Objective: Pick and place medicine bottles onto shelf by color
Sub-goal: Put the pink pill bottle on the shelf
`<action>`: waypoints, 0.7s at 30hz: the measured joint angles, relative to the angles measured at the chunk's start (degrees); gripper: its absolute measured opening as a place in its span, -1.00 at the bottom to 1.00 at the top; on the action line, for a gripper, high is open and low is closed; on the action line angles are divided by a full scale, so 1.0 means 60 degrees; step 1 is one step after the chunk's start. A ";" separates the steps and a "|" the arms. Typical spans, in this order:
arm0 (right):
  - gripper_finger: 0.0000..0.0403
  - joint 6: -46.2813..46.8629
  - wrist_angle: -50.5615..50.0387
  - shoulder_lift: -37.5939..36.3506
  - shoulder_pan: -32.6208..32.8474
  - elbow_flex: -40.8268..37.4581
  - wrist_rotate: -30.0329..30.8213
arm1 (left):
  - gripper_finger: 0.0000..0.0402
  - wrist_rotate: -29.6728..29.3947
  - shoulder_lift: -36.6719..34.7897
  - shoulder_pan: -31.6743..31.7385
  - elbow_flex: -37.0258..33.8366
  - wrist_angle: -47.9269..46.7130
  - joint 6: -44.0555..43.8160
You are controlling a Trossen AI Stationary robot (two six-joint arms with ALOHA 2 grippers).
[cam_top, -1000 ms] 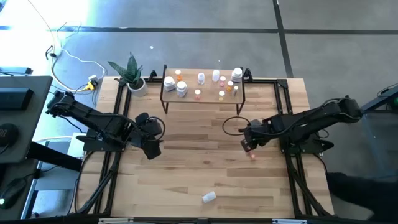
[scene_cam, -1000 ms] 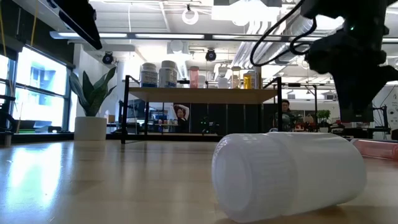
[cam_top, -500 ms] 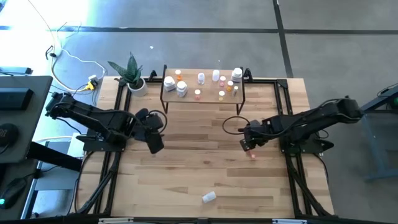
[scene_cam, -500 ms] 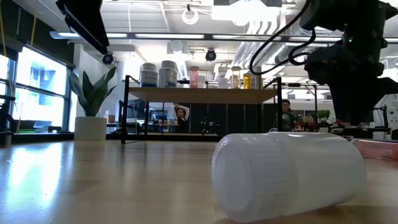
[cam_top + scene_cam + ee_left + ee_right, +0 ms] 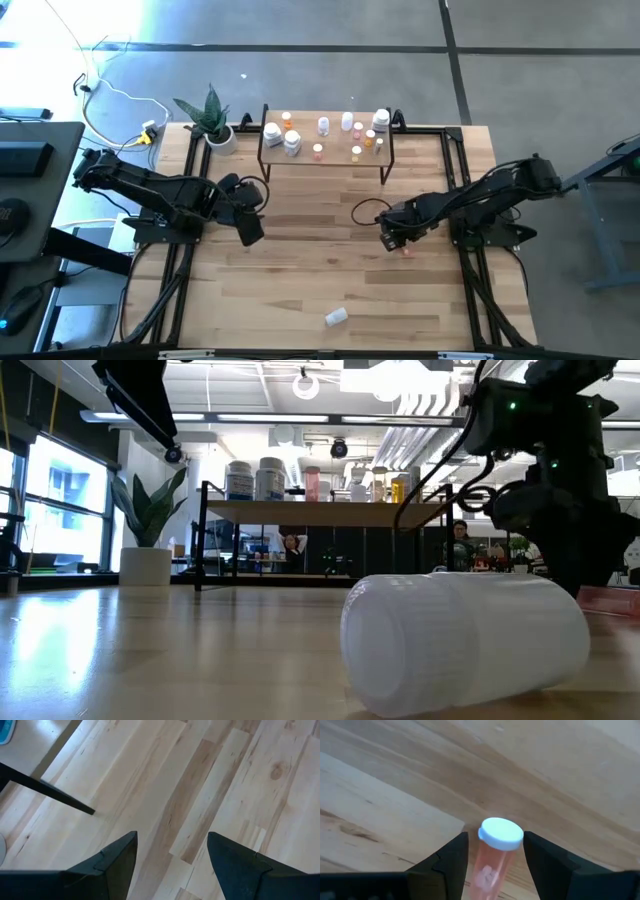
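Right wrist view shows the right claw (image 5: 492, 852) spread around a lying pinkish, white-capped plastic pill bottle (image 5: 492, 857); the left claw (image 5: 170, 857) is spread at 9 o'clock of the wooden counter (image 5: 330, 265).

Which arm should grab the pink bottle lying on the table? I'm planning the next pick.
Right. The right gripper has its open fingers on either side of the pink bottle, while the left gripper hangs farther off over bare table.

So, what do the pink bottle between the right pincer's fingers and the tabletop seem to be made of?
The pink bottle looks like translucent plastic: pale shapes inside show through its wall, likely pills. Its cap looks like opaque white plastic with a matte, smooth top. The tabletop seems to be light wood planks with a low sheen: grain lines and seams between boards are visible. The right pincer straddles the bottle.
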 joint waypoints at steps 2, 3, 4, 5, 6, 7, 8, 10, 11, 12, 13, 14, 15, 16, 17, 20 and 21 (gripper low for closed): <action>-0.13 0.0139 0.0005 0.0174 0.0000 0.0000 -0.0112 | 0.15 0.0000 0.0000 0.0000 0.0000 -0.0003 0.0000; -0.16 0.0192 -0.0012 0.0232 0.0000 0.0000 -0.0146 | 0.15 0.0004 0.0000 0.0000 0.0000 -0.0003 0.0000; -0.20 0.0258 0.0021 0.0282 0.0000 0.0003 -0.0181 | 0.15 0.0004 0.0000 0.0000 0.0000 -0.0007 0.0002; -0.25 0.0302 -0.0003 0.0296 0.0000 0.0011 -0.0186 | 0.15 0.0004 0.0000 0.0000 0.0000 -0.0003 0.0003; -0.30 0.0312 0.0009 0.0295 0.0000 0.0011 -0.0204 | 0.15 0.0007 0.0000 0.0000 0.0000 -0.0006 0.0004; -0.36 0.0314 0.0021 0.0295 0.0000 0.0009 -0.0214 | 0.15 0.0007 0.0000 0.0000 0.0000 -0.0007 0.0004; -0.43 0.0314 0.0034 0.0288 0.0000 0.0007 -0.0218 | 0.15 0.0032 0.0000 0.0000 0.0000 -0.0007 0.0004; -0.55 0.0304 0.0096 0.0239 0.0000 0.0007 -0.0221 | 0.15 0.0179 0.0000 0.0000 0.0000 -0.0010 0.0085; -0.61 0.0293 0.0159 0.0233 0.0000 0.0007 -0.0222 | 0.15 0.0291 0.0000 0.0000 0.0000 -0.0008 0.0180; -0.65 0.0279 0.0213 0.0207 0.0000 0.0007 -0.0223 | 0.15 0.0408 0.0000 0.0000 0.0000 -0.0009 0.0271; -0.68 0.0254 0.0318 0.0193 0.0000 0.0007 -0.0220 | 0.15 0.0509 0.0000 0.0000 0.0000 -0.0016 0.0343; -0.70 0.0169 0.0489 0.0193 0.0000 0.0007 -0.0220 | 0.15 0.0585 0.0000 0.0000 0.0000 -0.0012 0.0362; -0.71 0.0103 0.0593 0.0193 0.0000 0.0026 -0.0220 | 0.15 0.0642 0.0000 0.0000 0.0000 -0.0013 0.0383; -0.71 0.0048 0.0657 0.0193 0.0006 0.0087 -0.0213 | 0.15 0.0681 0.0000 0.0000 0.0006 -0.0019 0.0402; -0.69 -0.0040 0.0786 0.0193 0.0013 0.0163 -0.0178 | 0.15 0.0718 0.0000 0.0007 0.0022 -0.0021 0.0489; -0.66 -0.0298 0.1248 0.0193 0.0022 0.0479 0.0146 | 0.15 0.0946 0.0000 0.0126 0.0196 -0.0024 0.0915; -0.66 -0.0449 0.1414 0.0193 0.0022 0.0598 0.0290 | 0.15 0.1023 0.0000 0.0188 0.0279 -0.0014 0.1058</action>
